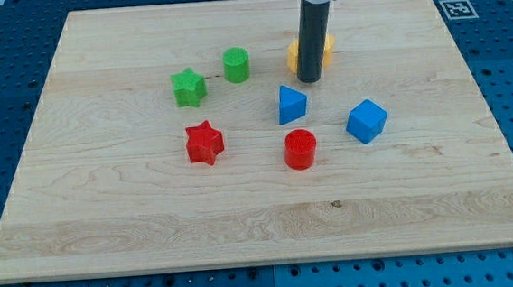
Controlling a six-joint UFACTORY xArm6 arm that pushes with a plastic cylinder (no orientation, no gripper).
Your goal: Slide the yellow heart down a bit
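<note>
Rod hides most of yellow heart (325,47); orientation unreadable behind my tip (312,79).

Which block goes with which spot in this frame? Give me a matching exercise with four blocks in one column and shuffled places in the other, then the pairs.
Blocks:
1. green star
2. red cylinder
3. blue cube
4. yellow block

Places:
A. farthest toward the view's right
B. partly hidden behind the dark rod
C. farthest toward the view's left
D. nearest the view's bottom

Pairs: 1-C, 2-D, 3-A, 4-B

My tip sits at the yellow block's lower edge, above the blue pyramid-like block.
</note>
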